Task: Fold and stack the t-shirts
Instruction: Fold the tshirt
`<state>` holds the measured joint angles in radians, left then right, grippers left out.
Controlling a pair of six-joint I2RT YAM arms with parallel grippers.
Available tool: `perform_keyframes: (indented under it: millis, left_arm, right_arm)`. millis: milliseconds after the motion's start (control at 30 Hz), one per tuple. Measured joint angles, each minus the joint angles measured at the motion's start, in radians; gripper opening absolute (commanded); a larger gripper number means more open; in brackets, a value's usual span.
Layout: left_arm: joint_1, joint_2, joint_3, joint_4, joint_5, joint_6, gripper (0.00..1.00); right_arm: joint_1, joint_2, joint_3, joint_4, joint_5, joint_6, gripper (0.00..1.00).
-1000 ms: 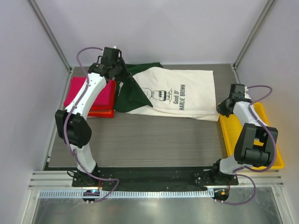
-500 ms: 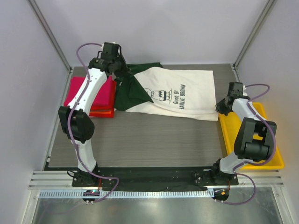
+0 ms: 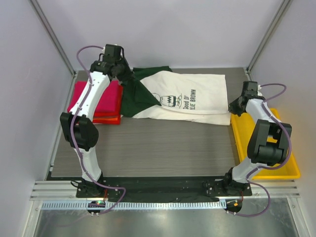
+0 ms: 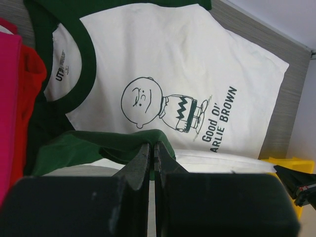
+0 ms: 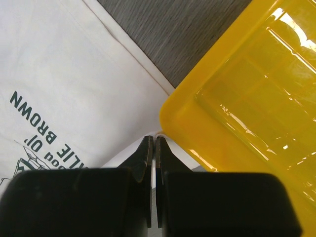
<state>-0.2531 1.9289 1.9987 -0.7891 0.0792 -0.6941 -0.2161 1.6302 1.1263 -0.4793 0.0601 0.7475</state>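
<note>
Both arms are pulling rearward: left gripper is pinching the green sleeve, right gripper is pinching an edge of the cream t-shirt (a lengthwise fold seems to be starting).

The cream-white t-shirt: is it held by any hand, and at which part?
Yes, both hands hold the t-shirt. The left hand pinches its dark green sleeve; the right hand pinches a hem corner, beside the yellow tray.

The cream t-shirt lies spread, green sleeve folded over; folded pink shirt apparently tops red shirt.
</note>
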Motion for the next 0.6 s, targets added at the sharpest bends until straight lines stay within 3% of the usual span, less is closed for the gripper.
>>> perform_keyframes:
  millis: [233,600]
  left_arm:
    - [0.007,0.000,0.019,-0.010,0.001,0.000,0.00]
    - [0.008,0.043,0.184,-0.031,0.012,0.000,0.00]
  right_arm:
    - [0.000,0.045,0.035,0.000,-0.010,0.015,0.01]
    - [0.000,0.099,0.089,0.000,-0.013,0.022,0.01]
